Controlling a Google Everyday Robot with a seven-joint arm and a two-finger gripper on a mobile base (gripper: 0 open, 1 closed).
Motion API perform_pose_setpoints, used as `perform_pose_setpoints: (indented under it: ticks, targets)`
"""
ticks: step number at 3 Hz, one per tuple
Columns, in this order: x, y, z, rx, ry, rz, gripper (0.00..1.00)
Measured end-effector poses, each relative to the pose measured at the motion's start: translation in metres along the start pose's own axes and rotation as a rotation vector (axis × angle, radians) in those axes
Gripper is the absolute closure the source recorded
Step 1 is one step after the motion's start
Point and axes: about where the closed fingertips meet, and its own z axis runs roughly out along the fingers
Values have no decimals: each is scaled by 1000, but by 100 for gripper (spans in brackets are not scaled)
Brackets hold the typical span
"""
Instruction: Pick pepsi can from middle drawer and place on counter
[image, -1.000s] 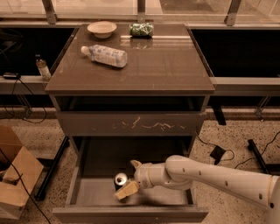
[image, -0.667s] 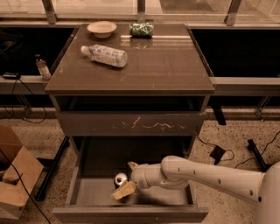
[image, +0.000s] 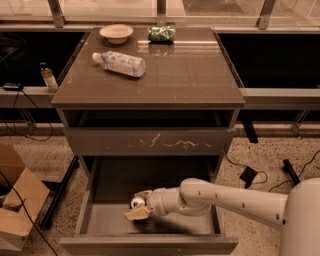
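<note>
The robot's 2-finger gripper (image: 138, 204) is reaching down inside the open middle drawer (image: 150, 244), a wide grey-brown box with a plain front, and its tan fingers (image: 135, 214) are sitting 1 on each side of the pepsi can (image: 136, 201), a small dark blue metal can showing its silver lid. Compared with 1 second ago the fingers are standing closer together, but still wider apart than the can, so they are still closing and merely bracketing it. The can is resting at much the same spot on the drawer's smooth floor, near the front and left of centre, not yet raised. That is suggesting the grasp is just being made and the lift out of the drawer is coming next. The white arm (image: 225, 197) is stretching in from the right, over the drawer's side wall. Above, the drawer front with pale scratch marks (image: 150, 142) is staying shut. On the glossy grey-brown counter (image: 190, 75) a clear plastic bottle with a white label (image: 120, 62) is lying on its side, with a pale round bowl (image: 116, 33) and a green patterned packet (image: 161, 33) sitting along the back edge. A brown cardboard box (image: 15, 200) is sitting on the speckled floor at the left.
</note>
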Motion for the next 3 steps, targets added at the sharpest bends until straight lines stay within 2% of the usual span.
perform_pose_setpoints:
  ticks: [1, 2, 3]
  targets:
    - [0, 0, 0, 0, 0, 0, 65]
    - [-16, 5, -22, 15, -37, -21, 88]
    - [-52, 20, -73, 16, -107, -85, 100]
